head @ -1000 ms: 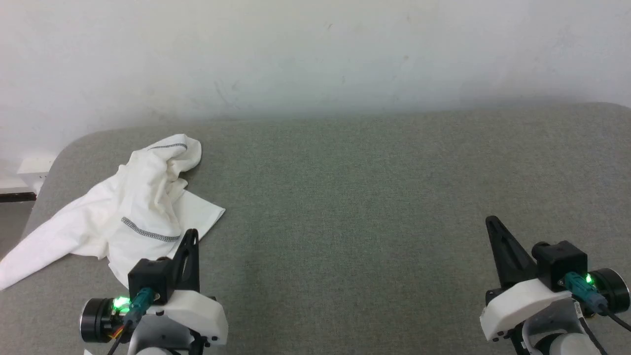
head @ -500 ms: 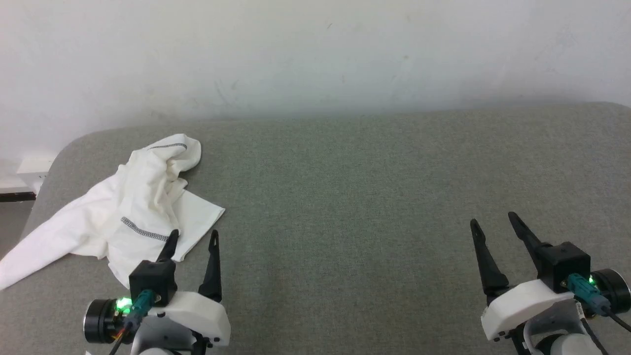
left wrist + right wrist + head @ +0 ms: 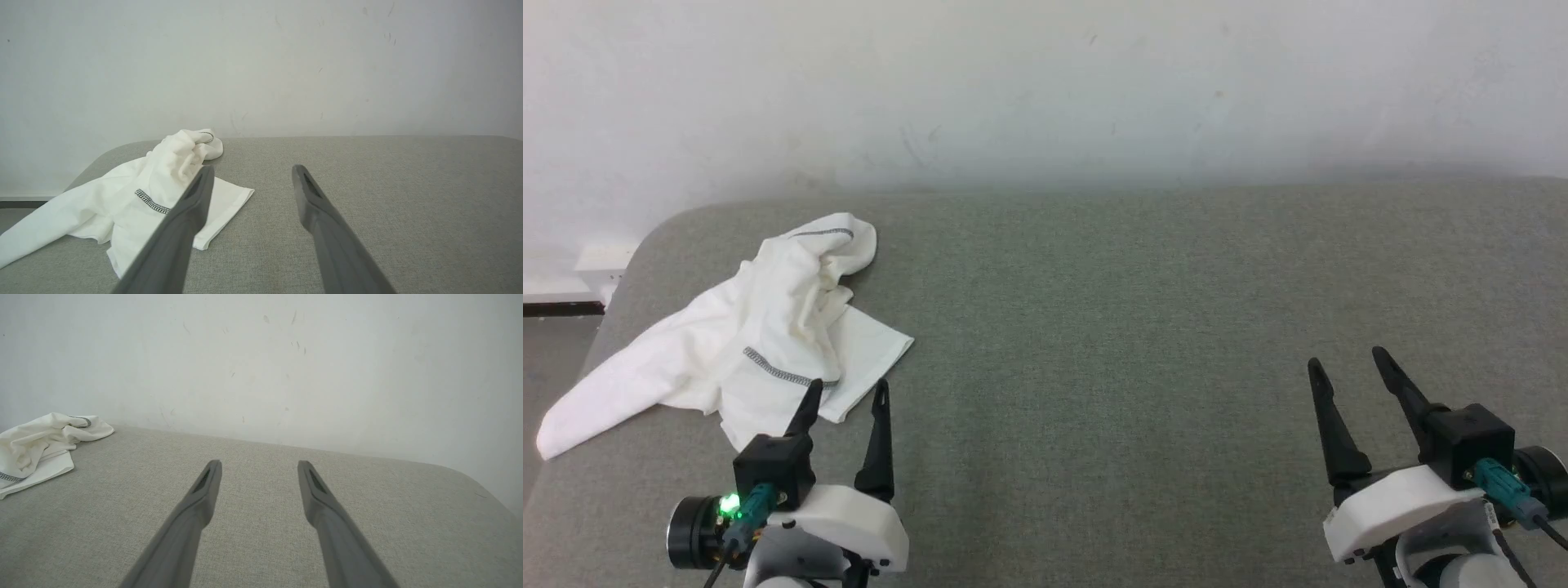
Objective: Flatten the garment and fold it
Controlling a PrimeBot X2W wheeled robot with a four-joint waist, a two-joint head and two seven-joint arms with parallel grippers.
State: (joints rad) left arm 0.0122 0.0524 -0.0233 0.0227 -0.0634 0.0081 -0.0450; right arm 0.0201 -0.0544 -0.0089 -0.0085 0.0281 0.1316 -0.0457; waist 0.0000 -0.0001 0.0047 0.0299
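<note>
Near the far left corner of the grey padded surface [image 3: 1143, 310], head view: garment [image 3: 768, 327] lies crumpled; left gripper [image 3: 848, 388] just beside its near hem, right gripper [image 3: 1346, 359] well apart, both spread and empty | left wrist view: one finger [image 3: 179, 228] hides part of the garment [image 3: 122, 192] | right wrist view: garment [image 3: 36, 441] cut off at that view's left side

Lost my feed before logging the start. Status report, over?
Both open, empty: left pincer, right pincer. White garment crumpled at far left of grey surface, not held. Nothing in the way.
</note>
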